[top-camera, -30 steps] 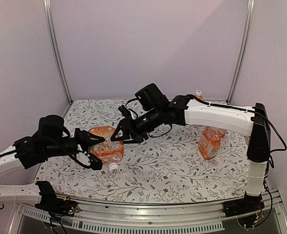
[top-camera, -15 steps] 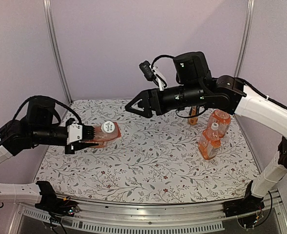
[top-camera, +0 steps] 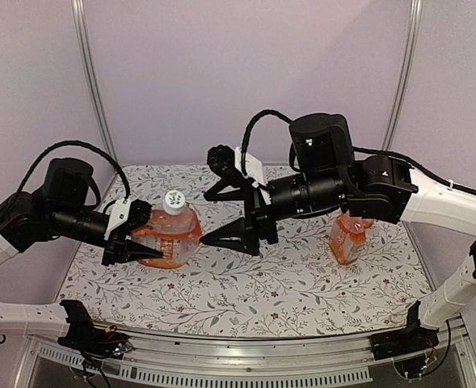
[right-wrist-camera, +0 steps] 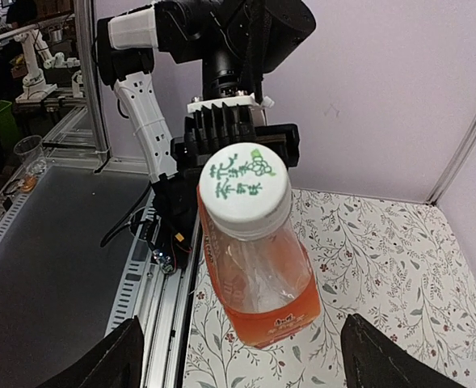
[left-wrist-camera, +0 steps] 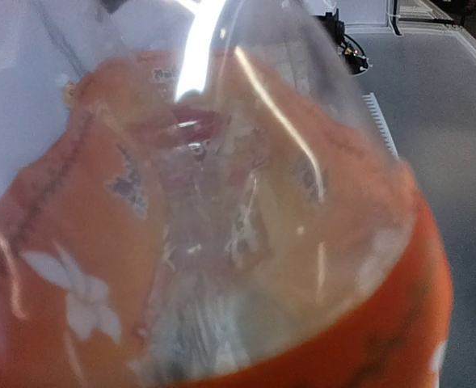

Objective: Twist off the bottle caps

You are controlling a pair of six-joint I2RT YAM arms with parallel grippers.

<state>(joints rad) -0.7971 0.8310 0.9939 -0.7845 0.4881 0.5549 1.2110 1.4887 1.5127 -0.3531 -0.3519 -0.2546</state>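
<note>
My left gripper [top-camera: 139, 234] is shut on a squat clear bottle [top-camera: 169, 238] of orange drink and holds it above the table. Its white cap [top-camera: 174, 200] is on and points up and towards my right gripper. My right gripper [top-camera: 204, 219] is open, its jaws wide apart, just right of the bottle and not touching it. In the right wrist view the cap [right-wrist-camera: 246, 190] with green print faces the camera, the bottle [right-wrist-camera: 266, 283] lies between the spread fingertips [right-wrist-camera: 128, 356], and the left gripper [right-wrist-camera: 238, 133] grips it from behind. The bottle [left-wrist-camera: 221, 242] fills the left wrist view and hides the fingers.
Another squat orange bottle [top-camera: 347, 238] stands on the floral table [top-camera: 286, 283] at the right, partly hidden by my right arm. Metal frame posts [top-camera: 92, 81] stand at the back corners. The table's side rail [right-wrist-camera: 153, 275] shows in the right wrist view.
The left gripper has turned the bottle so the cap points up instead of sideways. The right gripper has risen and opened wider, and is at the bottle's right side.
</note>
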